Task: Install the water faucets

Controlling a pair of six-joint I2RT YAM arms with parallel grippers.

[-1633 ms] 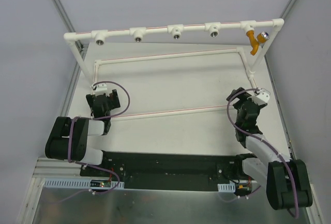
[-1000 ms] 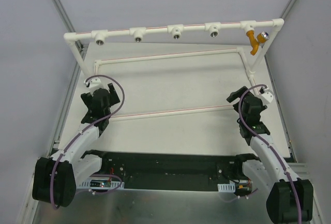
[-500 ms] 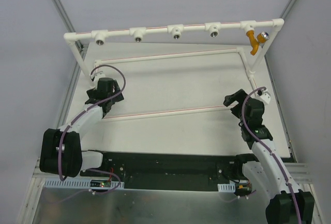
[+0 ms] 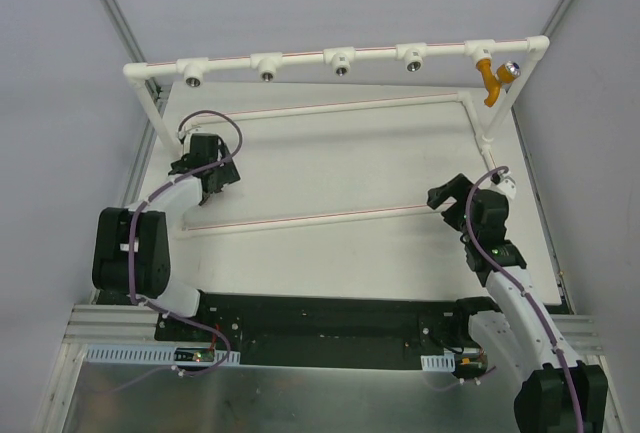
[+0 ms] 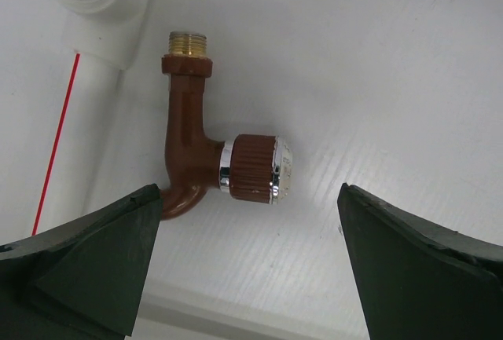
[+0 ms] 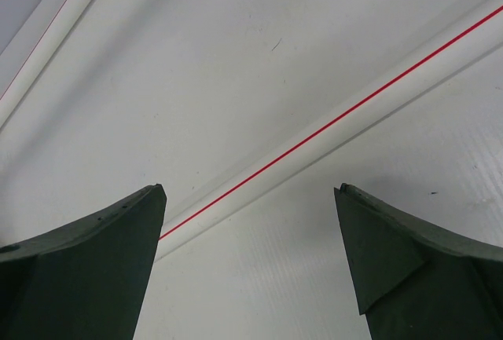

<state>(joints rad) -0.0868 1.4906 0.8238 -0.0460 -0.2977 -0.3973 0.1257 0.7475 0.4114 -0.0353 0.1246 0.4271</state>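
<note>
The dark reddish-brown faucet [image 5: 212,159] lies flat on the white table beside a pipe corner, brass thread pointing away and its shiny knob to the right. My left gripper [image 5: 247,226] is open, just short of it, fingers wide on either side; in the top view the left gripper [image 4: 212,181] hides this faucet. The orange-yellow faucet [image 4: 490,79] hangs from the rightmost tee of the raised pipe rail. My right gripper [image 4: 448,193] is open and empty over the near floor pipe [image 6: 314,132].
Several white tee sockets [image 4: 267,67] with metal-ringed holes line the raised rail [image 4: 300,55]. A rectangular white pipe frame [image 4: 330,107] with red stripes lies on the table. A vertical pipe post [image 4: 150,103] stands at the far left near my left gripper.
My left arm has reached away from me to the far-left pipe corner, over the brown faucet. My right gripper has shifted a little left, still open, toward the near pipe.
</note>
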